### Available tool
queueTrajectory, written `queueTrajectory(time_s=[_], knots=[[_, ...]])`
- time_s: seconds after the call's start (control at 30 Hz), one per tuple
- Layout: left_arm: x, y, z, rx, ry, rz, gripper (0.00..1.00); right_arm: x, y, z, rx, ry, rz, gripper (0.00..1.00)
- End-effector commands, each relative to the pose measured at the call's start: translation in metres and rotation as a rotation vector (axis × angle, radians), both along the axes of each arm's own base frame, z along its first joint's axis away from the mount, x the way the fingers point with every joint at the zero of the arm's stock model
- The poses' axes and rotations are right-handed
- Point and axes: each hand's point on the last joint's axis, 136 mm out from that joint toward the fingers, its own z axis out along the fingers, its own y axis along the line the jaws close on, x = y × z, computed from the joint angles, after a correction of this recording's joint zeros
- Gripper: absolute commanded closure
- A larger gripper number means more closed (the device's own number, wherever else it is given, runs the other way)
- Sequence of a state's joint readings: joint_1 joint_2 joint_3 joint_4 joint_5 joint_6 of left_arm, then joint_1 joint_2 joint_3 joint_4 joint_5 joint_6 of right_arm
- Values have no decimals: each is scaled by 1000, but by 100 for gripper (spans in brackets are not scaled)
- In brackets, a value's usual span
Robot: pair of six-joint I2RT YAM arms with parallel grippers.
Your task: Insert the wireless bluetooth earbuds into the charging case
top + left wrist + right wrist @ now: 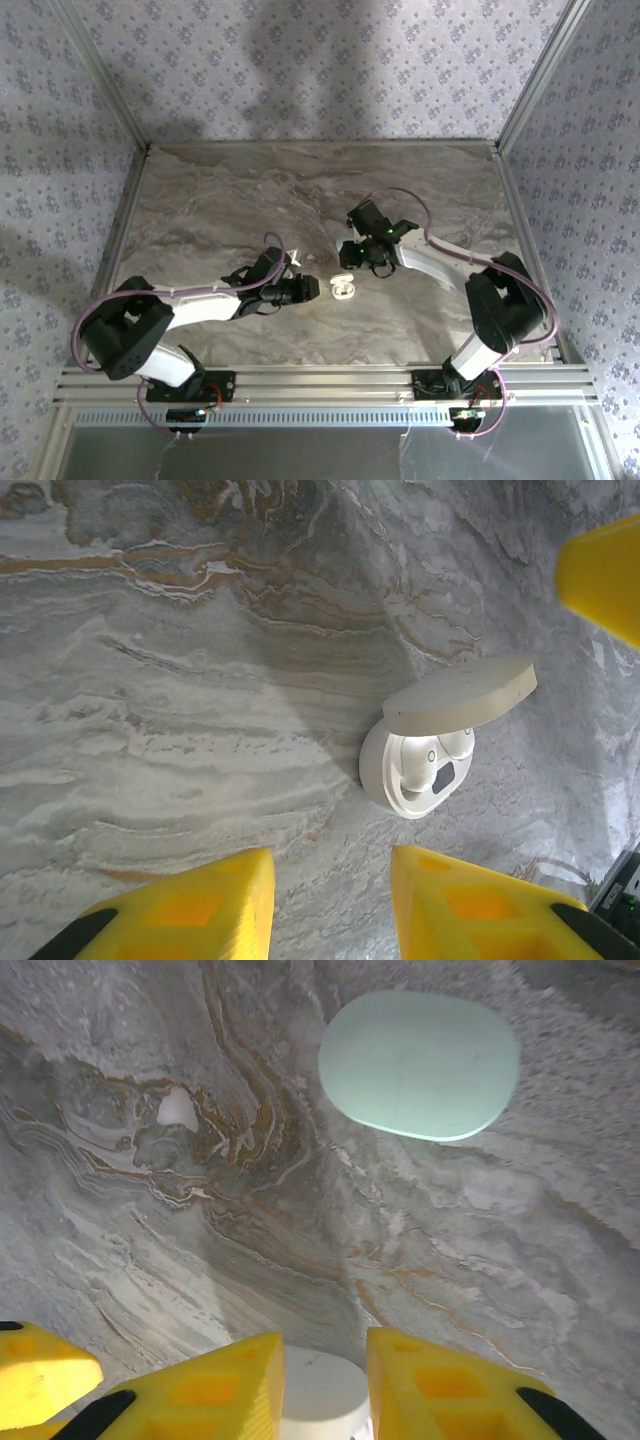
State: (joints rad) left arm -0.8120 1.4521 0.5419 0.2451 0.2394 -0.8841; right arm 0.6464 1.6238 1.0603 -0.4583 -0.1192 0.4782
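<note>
Marble table holds an open case, earbuds inside. Left gripper near it has jaws apart, empty; right gripper shows narrow jaws framing its lid, grip unclear.

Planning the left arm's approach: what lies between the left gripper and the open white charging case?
In the left wrist view, the stretch from the left gripper to the charging case is bare marble tabletop.

the overhead view was dim and soft, with broad shadows on the back wall. wrist views were brighter, the marble table crisp, shade beside the open case.
</note>
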Motion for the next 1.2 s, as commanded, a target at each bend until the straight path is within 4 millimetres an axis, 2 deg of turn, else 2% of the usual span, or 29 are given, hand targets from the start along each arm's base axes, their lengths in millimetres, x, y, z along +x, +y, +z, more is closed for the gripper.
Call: queueTrajectory(time_s=[0.0,0.17,0.5,0.57,0.7,0.9,1.07,1.17], knots=[[8,-13,14,-50,-36,-14,63,-11,3,-9,-77,57,43,71],[7,-10,12,-32,-39,-9,63,-19,8,-15,-133,65,65,72],[5,-1,17,-19,-60,4,63,-44,-4,-13,-194,74,39,72],[5,2,21,-9,-74,11,61,-44,-7,-10,-205,60,19,65],[5,14,26,28,-99,28,56,-43,-6,-6,-226,24,-4,45],[5,36,37,56,-128,66,42,-42,-6,-19,-269,31,-17,21],[4,56,45,69,-153,110,24,-42,1,-32,-280,49,-6,11],[4,66,48,67,-162,132,11,-44,6,-41,-286,69,9,9]])
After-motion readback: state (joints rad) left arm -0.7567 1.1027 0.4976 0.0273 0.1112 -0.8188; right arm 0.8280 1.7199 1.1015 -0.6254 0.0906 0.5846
